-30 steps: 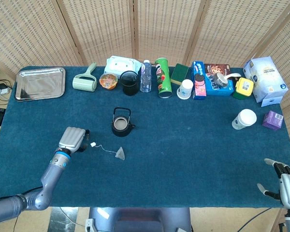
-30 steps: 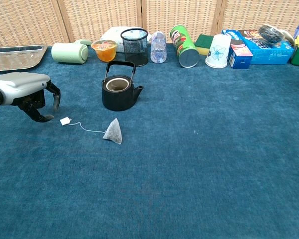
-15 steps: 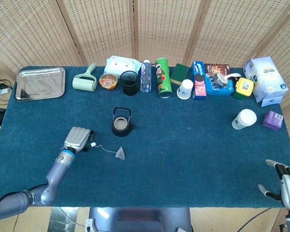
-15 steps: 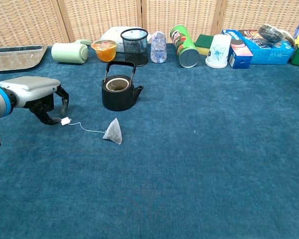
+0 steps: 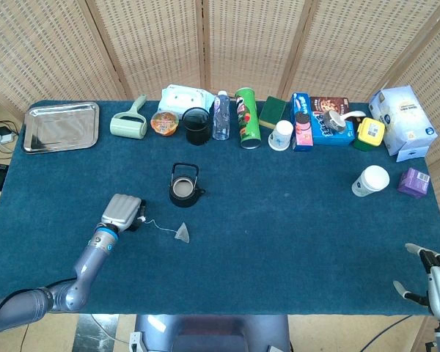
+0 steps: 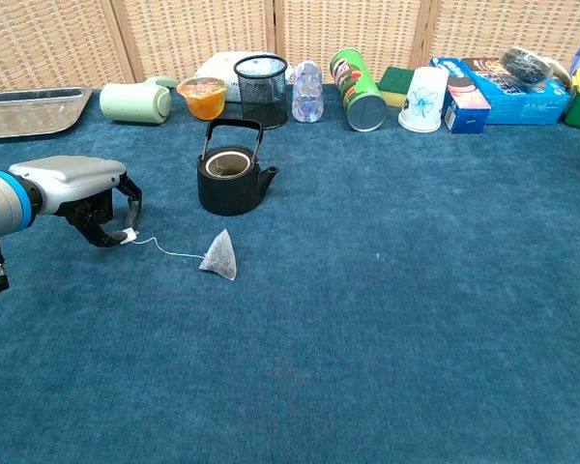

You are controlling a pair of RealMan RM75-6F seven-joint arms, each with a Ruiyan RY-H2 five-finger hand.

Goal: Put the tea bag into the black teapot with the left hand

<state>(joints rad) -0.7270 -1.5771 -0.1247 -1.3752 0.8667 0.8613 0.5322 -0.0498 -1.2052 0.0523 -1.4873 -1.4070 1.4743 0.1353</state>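
while the left hand (image 6: 87, 193) curls its fingers around the paper tag (image 6: 129, 235), whether it truly pinches it i cannot tell; the string runs right to the tea bag (image 6: 219, 257), lying toward the counter's front-left, just before the black teapot (image 6: 230, 178). labels unreadable.

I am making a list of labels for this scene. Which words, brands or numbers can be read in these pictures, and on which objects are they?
None can be read with certainty.
Green can: printed label, too blurred.
Blue cookie box: lettering too small.
White box: blue print, unreadable.
Water bottle: label illegible.
White cup: only a blue flower pattern, no text.
Black teapot, tea bag: no visible text.
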